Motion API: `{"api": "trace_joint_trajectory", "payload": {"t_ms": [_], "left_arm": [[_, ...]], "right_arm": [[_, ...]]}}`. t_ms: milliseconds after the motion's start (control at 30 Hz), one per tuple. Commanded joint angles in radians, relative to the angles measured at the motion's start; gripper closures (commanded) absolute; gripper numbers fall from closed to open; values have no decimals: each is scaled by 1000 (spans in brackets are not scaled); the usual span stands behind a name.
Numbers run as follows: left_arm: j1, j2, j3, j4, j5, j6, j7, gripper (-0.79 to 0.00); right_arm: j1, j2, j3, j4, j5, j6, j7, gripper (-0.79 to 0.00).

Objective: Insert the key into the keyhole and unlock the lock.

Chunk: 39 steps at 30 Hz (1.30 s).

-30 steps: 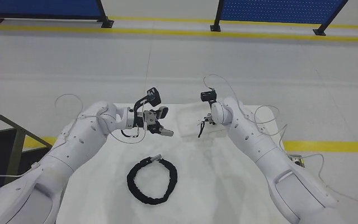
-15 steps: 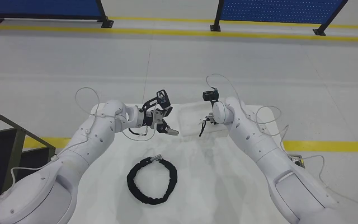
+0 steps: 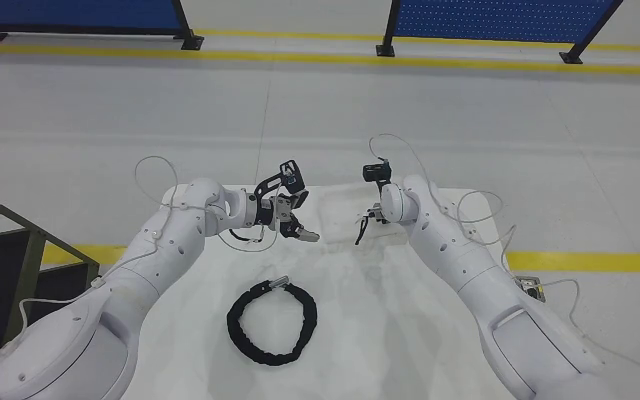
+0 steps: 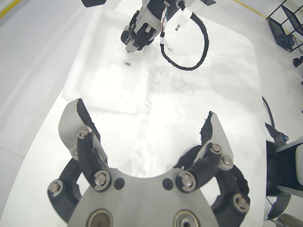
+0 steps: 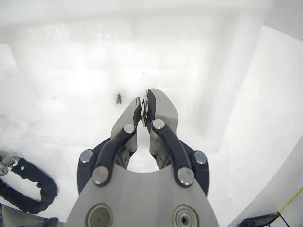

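Right wrist view: key-pickup step; right tool (image 5: 142,106) clenched on small silver metal key (image 5: 143,111), left tool (image 4: 144,108) released. Next, presumably: carry and align key at black fabric-sleeved ring lock (image 3: 237,325).

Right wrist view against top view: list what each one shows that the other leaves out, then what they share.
Right wrist view: the key pinched between the fingers of the right claw, and a dark speck beside it on the floor of the white foam tray. Top view: the lock as a full black loop lying on the table, and the left claw above the table beside the tray. Both: the tray, the right claw over it, and at least part of the lock.
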Motion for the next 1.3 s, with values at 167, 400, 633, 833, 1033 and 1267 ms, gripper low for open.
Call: {"api": "trace_joint_trajectory", "payload": {"t_ms": [167, 400, 633, 833, 1033, 1267], "left_arm": [[43, 10, -7, -80, 245, 46, 192, -785], [77, -7, 36, -56, 579, 241, 399, -785], [92, -65, 68, 39, 698, 292, 556, -785], [92, -124, 90, 117, 756, 296, 604, -708], [90, -171, 100, 195, 796, 303, 617, -83], [85, -214, 106, 258, 832, 295, 642, 0]], "right_arm": [[-4, 7, 44, -30, 17, 37, 47, 0], [-27, 20, 102, -74, 52, 63, 92, 0], [-49, 24, 125, -93, 63, 52, 103, 0], [-53, 24, 135, -94, 66, 45, 106, 0], [-58, 23, 142, -100, 71, 42, 107, 0], [-62, 20, 145, -103, 72, 39, 110, 0]]}}
